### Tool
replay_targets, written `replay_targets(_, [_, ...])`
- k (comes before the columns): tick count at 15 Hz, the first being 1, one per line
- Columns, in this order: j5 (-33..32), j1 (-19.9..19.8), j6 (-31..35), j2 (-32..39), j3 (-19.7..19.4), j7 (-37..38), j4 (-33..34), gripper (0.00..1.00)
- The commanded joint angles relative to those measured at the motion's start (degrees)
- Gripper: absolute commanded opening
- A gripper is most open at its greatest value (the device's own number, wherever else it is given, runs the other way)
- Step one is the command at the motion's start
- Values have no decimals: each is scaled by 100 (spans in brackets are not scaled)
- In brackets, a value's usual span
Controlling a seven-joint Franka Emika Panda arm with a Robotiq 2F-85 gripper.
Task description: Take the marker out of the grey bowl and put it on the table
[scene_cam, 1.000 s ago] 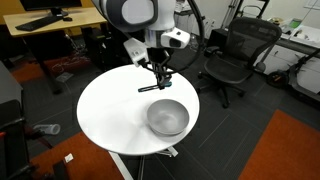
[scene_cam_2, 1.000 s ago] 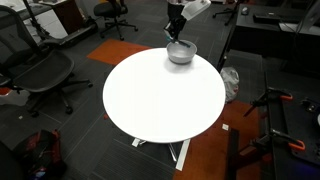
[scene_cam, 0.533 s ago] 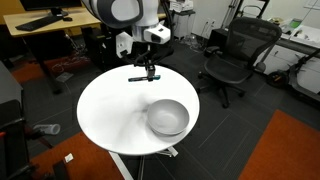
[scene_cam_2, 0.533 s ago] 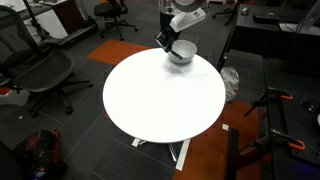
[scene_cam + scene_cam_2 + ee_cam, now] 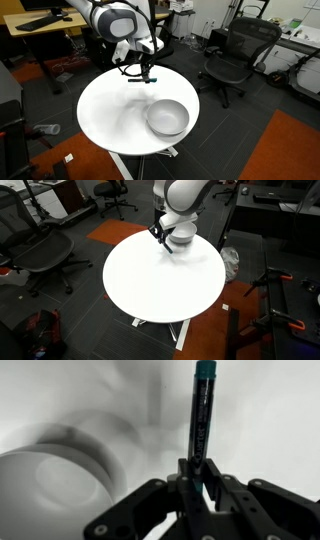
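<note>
My gripper [image 5: 143, 73] is shut on the marker [image 5: 135, 79], a thin dark pen with a teal tip, held level just above the white round table [image 5: 105, 110]. The wrist view shows the marker [image 5: 202, 415] pinched between my jaws [image 5: 198, 478], its teal end pointing away. The grey bowl [image 5: 167, 117] stands on the table, empty, apart from my gripper. It shows behind my gripper [image 5: 158, 232] as the bowl [image 5: 181, 242] and blurred at the left of the wrist view [image 5: 55, 470].
Black office chairs [image 5: 235, 55] stand beyond the table. A wooden desk [image 5: 40, 25] is at the back. Another chair [image 5: 45, 255] stands beside the table [image 5: 160, 280]. The floor has grey and orange carpet.
My gripper has carried the marker away from above the bowl, across toward the far side of the table, and lowered it closer to the table top.
</note>
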Motion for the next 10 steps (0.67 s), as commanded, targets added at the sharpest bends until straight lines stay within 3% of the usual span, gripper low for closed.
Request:
replay_targets(1, [111, 175, 141, 288, -72, 302, 105, 5])
replay_targets(7, [323, 180, 162, 721, 34, 239, 296, 5])
replay_targets(9, [361, 185, 197, 795, 46, 204, 332, 45])
replay_targets(10, [361, 195, 204, 812, 41, 188, 338, 47])
